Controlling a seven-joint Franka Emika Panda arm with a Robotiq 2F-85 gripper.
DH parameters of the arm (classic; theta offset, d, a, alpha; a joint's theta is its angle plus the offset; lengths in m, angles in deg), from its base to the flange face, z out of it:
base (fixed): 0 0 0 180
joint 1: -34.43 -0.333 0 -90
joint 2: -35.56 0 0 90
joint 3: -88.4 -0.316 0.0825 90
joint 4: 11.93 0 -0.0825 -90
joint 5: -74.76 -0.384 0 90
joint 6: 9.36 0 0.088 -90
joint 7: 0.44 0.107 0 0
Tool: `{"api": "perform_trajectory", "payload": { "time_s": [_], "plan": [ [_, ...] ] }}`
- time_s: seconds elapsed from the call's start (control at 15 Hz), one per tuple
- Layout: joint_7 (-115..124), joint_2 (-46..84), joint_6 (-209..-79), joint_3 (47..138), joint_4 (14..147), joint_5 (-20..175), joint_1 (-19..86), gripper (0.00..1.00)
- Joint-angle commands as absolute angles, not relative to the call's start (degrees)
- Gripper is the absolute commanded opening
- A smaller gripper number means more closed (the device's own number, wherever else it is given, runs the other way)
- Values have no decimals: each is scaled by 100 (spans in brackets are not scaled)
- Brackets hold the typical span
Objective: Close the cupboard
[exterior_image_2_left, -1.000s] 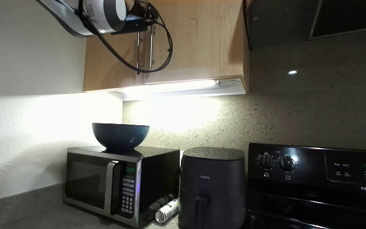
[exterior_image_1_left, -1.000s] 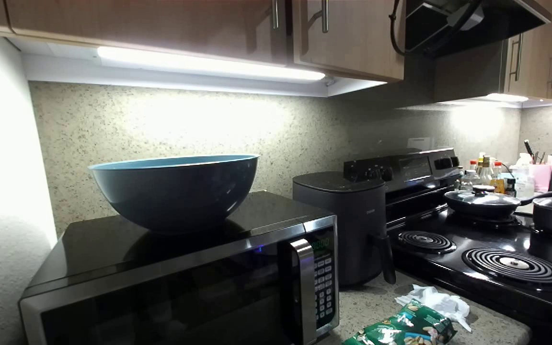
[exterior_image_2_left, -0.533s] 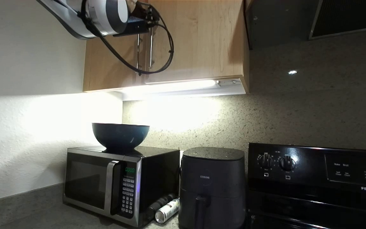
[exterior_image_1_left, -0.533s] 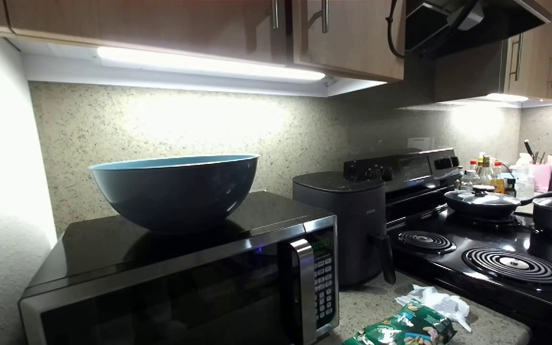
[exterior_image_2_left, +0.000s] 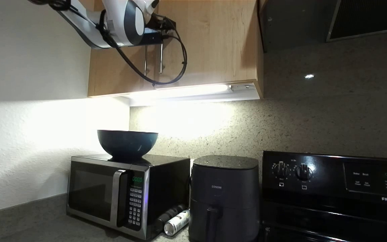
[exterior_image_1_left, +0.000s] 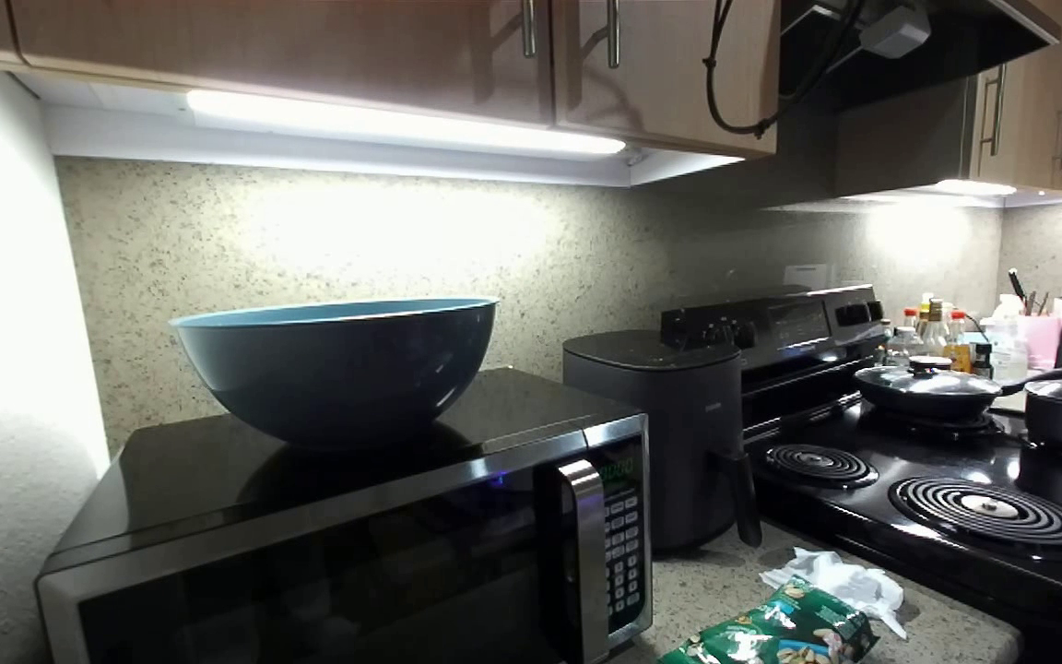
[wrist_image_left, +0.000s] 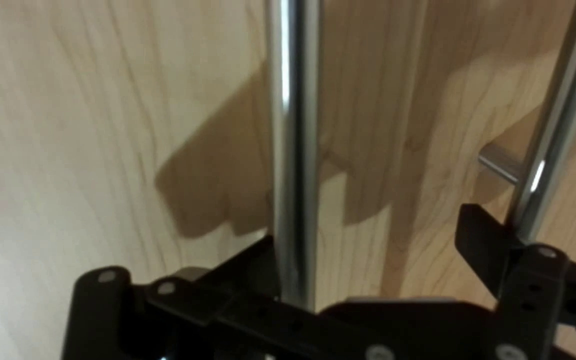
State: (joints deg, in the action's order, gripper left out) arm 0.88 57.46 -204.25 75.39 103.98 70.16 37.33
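Cupboard [exterior_image_2_left: 210, 50] in both exterior views: wooden wall cabinet, far side, above black-and-steel microwave [exterior_image_2_left: 91, 188] and Cosori air fryer [exterior_image_2_left: 225, 198]. Its doors [exterior_image_1_left: 660, 92] look about flush, thin dark seam between. White arm [exterior_image_2_left: 118, 25] at upper left, cable loop [exterior_image_2_left: 185, 62] hanging before the doors. Wrist view: gripper [wrist_image_left: 368, 235] fingers [wrist_image_left: 480, 245] spread wide, one silver bar handle [wrist_image_left: 295, 150] showing between them, nearer the left finger, not pinched. Second bar handle [wrist_image_left: 550, 135] just beside the right finger, outside the gap; can't tell if touching. Blue bowl [exterior_image_2_left: 128, 143] on microwave, Frigidaire range [exterior_image_2_left: 324, 178] at right.
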Motion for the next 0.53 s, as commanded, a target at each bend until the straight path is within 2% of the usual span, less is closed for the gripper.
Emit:
{"api": "perform_trajectory", "payload": {
  "time_s": [0.0, 0.47],
  "plan": [
    [72, 5353, -20493, 7446, 10050, 7053, 3712, 100],
    [111, 5417, -20358, 7418, 9934, 6995, 3739, 100]
  ]
}}
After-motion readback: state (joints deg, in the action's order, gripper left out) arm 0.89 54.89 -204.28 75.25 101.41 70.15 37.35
